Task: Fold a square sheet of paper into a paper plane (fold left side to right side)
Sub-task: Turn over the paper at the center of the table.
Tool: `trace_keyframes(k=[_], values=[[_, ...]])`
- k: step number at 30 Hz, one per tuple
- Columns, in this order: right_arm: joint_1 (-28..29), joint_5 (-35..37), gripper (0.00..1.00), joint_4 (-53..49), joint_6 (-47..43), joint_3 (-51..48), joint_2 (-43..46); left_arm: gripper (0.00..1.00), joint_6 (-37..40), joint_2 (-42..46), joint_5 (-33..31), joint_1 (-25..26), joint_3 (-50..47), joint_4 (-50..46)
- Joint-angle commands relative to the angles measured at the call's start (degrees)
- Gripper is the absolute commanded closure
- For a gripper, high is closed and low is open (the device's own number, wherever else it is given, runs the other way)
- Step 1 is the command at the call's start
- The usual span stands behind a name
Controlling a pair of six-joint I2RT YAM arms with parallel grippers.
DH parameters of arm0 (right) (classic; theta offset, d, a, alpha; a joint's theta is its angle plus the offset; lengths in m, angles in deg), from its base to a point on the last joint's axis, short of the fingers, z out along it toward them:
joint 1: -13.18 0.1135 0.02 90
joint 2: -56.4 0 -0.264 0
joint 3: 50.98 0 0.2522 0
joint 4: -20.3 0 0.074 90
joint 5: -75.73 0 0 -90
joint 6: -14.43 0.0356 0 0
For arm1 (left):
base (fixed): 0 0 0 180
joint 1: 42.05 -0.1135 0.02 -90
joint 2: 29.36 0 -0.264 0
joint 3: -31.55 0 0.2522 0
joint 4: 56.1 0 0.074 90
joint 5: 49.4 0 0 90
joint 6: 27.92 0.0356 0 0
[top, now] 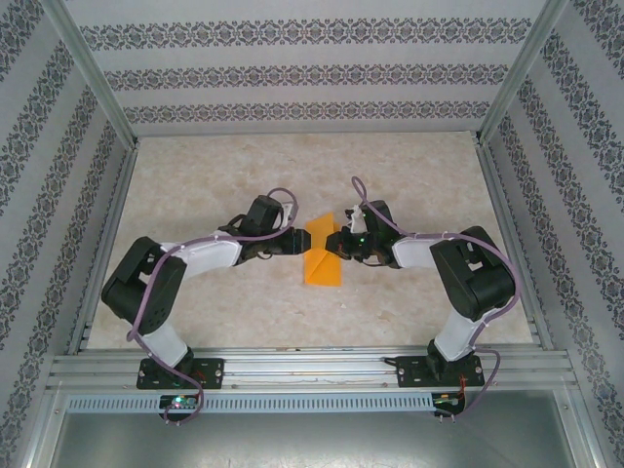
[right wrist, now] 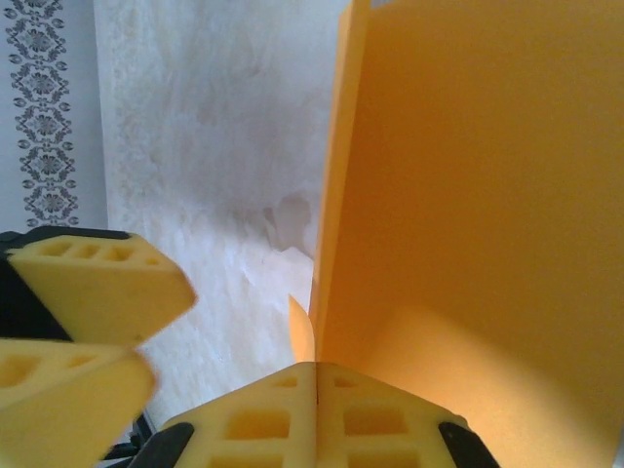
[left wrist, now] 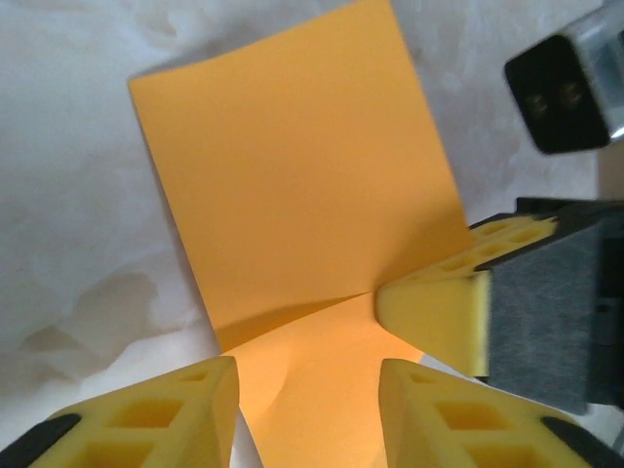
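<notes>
Because the square sheet of paper [left wrist: 292, 175] looks thin, light and easily creased, take it only at an edge. It lies mid-tabletop [top: 214, 175], one part raised. The right gripper [right wrist: 317, 375] has its jaws pressed together on that edge; the left gripper [left wrist: 307, 385] has its jaws spread, holding nothing.

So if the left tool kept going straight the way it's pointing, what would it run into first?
The thin bright orange sheet of paper, which reaches into the open left tool. Just beyond, slightly right, the right tool pinches that sheet, though depth is hard to judge.
</notes>
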Motion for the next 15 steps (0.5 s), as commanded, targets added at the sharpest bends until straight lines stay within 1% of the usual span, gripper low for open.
trace_keyframes(k=[1, 5, 7, 8, 10, 12, 14, 15], values=[[-0.6, 0.19, 1.0, 1.08, -1.18, 1.64, 3.49, 0.46, 0.15, 6.97, -4.02, -1.91, -0.78, -0.85], [-2.48, -0.58, 1.0, 1.23, -2.91, 2.16, 9.11, 0.32, -0.8, 14.62, -4.82, -3.87, -2.56, -0.34], [-3.96, -1.53, 1.0, 2.17, -3.44, 2.22, 12.7, 0.23, -2.47, 18.89, -3.98, -5.11, -4.15, 1.84], [-4.58, -1.96, 1.0, 2.94, -3.33, 2.13, 14.23, 0.19, -3.6, 20.67, -2.57, -5.88, -4.95, 3.89], [-6.37, -3.43, 1.0, 6.27, -1.47, 1.8, 17.69, 0.09, -7.07, 24.14, 2.16, -7.47, -7.45, 11.79], [-8.2, -6.2, 1.0, 13.75, 3.07, 1.13, 19.8, 0.03, -11.91, 26.13, 5.95, -8.83, -9.47, 19.92], [-9.49, -8.23, 1.0, 21.77, 8.03, 1.38, 21.16, 0.03, -16.95, 26.31, 10.41, -9.85, -9.93, 26.88], [-9.64, -8.78, 1.0, 23.33, 9.42, 1.93, 21.5, 0.03, -18.58, 25.81, 12.28, -9.96, -9.59, 28.92]])
